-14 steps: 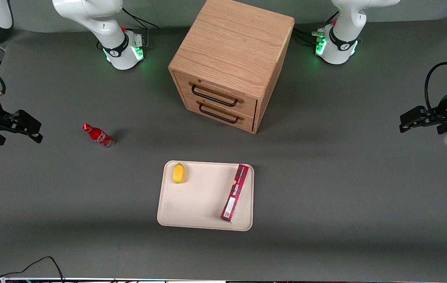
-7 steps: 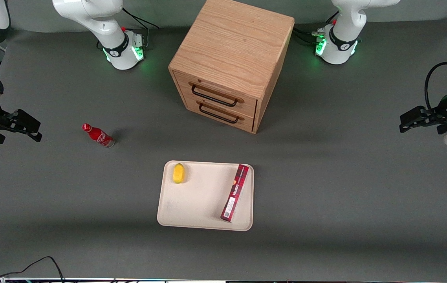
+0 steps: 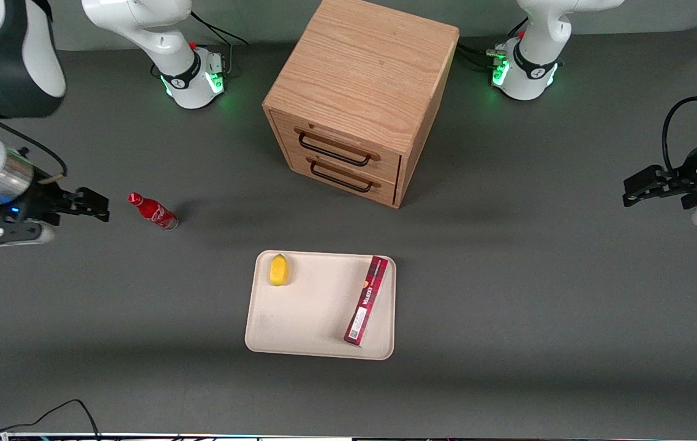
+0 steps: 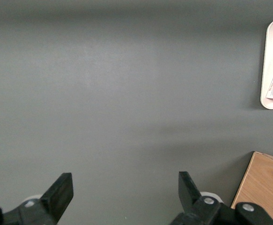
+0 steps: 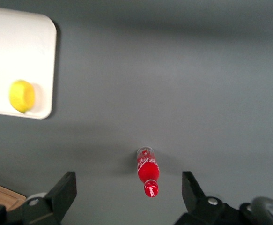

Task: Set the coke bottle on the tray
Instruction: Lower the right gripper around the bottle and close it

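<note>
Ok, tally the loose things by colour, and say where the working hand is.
Red: 2, coke bottle on the table, long box on the tray
Yellow: 1, lemon on the tray
Total: 3
Hand open, high above the bottle.

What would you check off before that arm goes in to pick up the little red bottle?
1. Small slim red coke bottle standing free on the grey table, nothing touching it: ok.
2. End effector high above the bottle, toward the working arm's end of the table, not touching it: ok.
3. Fingers spread wider than the bottle in the right wrist view: ok.
4. Bottle centred between them: not ok, it sits nearer one finger.
5. Cream-beige rectangular tray has bare room between the yellow lemon and the long dark-red box: ok.
6. Way from bottle to tray free of the wooden two-drawer cabinet: ok.
</note>
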Action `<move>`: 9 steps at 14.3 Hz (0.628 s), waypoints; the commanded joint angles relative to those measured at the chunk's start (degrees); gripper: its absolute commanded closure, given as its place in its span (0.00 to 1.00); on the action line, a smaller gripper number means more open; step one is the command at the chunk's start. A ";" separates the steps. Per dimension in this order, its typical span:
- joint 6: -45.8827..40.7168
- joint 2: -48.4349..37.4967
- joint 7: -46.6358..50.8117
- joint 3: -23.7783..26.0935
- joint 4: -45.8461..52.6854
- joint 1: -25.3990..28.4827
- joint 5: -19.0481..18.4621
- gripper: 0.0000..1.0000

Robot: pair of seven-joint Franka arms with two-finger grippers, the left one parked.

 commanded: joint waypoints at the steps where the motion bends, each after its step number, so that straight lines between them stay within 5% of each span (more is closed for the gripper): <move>1: 6.59 -5.55 -1.76 -0.48 -12.19 -0.35 -0.75 0.00; 5: 18.98 -8.81 -10.71 -3.72 -25.91 -1.50 -0.05 0.00; 9: 22.88 -9.43 -17.75 -6.81 -31.73 -1.76 3.38 0.14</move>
